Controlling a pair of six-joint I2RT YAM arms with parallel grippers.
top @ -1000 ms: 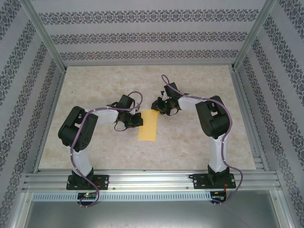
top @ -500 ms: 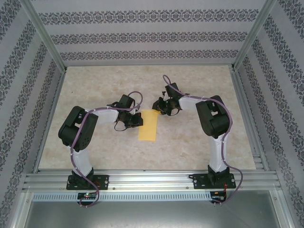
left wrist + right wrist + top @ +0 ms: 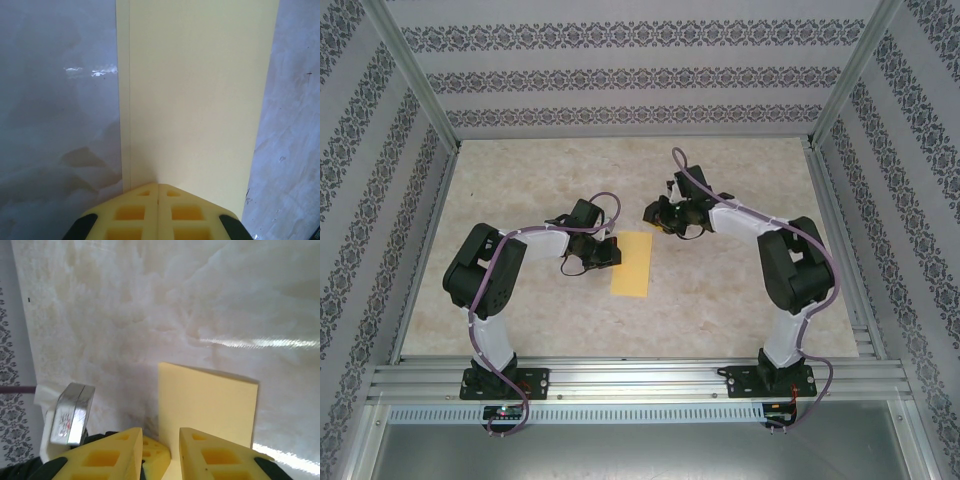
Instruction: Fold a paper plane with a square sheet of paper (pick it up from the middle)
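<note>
Left end effector [image 3: 158, 186] shut, tip pressing the folded yellow sheet [image 3: 632, 264] onto the surface [image 3: 720, 310]; right end effector [image 3: 160, 436] slightly parted, empty, near its far end. Thin, limp, probably slippery, so I'd pinch an edge

A robot test cell, probably in a lab (wallpaper aside): bare aluminium frame posts [image 3: 410, 73], damask-print wall panels [image 3: 620, 38], marble-look tabletop [image 3: 550, 175], left arm [image 3: 495, 280] and right arm [image 3: 790, 275] bolted to a slotted rail [image 3: 640, 378].

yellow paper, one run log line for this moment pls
paper: folded to a rectangle, flat on table | left tool: shut, tips at paper's edge | right tool: open, by paper's far end
</note>
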